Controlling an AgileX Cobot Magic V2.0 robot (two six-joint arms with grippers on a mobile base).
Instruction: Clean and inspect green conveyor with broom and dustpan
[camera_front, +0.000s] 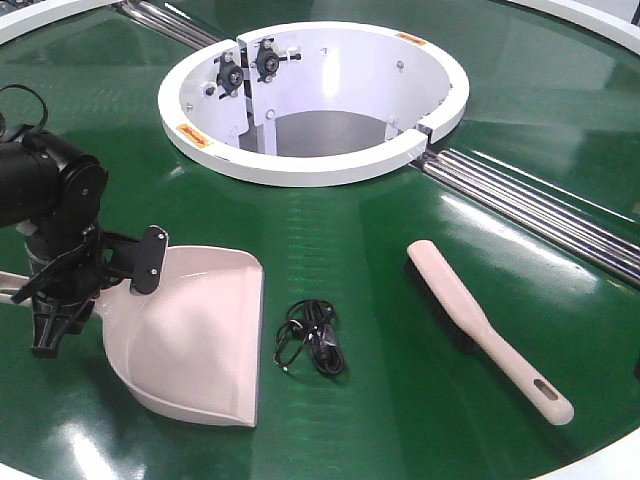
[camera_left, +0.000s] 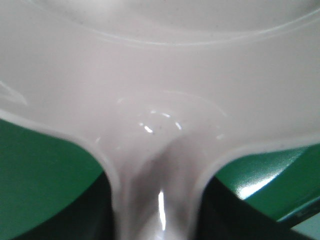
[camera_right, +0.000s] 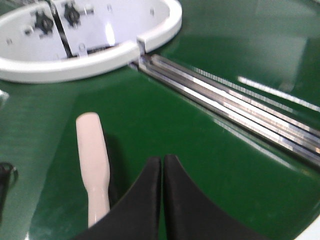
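Nearest the lens in the front view, the dustpan (camera_front: 200, 340) is seen lying flat at lower left on the green conveyor (camera_front: 400, 250), its lip turned to the right. The left gripper (camera_front: 95, 295) is set at the pan's rear, where the handle runs off the left edge. Just right of the lip a small tangle of black cord (camera_front: 312, 340) is found. At lower right the broom (camera_front: 480, 320) lies diagonally, apart from everything, its slotted end toward the bottom edge. The white hub ring (camera_front: 300, 165) fills the upper centre, and steel roller strips (camera_front: 540, 210) run off to the right.

From the left wrist, the frame is filled by the pan's neck, blurred by closeness. Dark fingers (camera_left: 90, 225) are set against both sides of the handle at the bottom, and the grip is judged to be closed on it.

From the right wrist, the right gripper (camera_right: 163, 162) is shown at bottom centre with its tips brought together and nothing between them. The broom's head end is seen just left of it, untouched.

Tool pick-up is judged to be the step in hand — pan secured, broom not yet taken. For the next move the right fingers would need to be opened and lowered astride the broom's slim handle.
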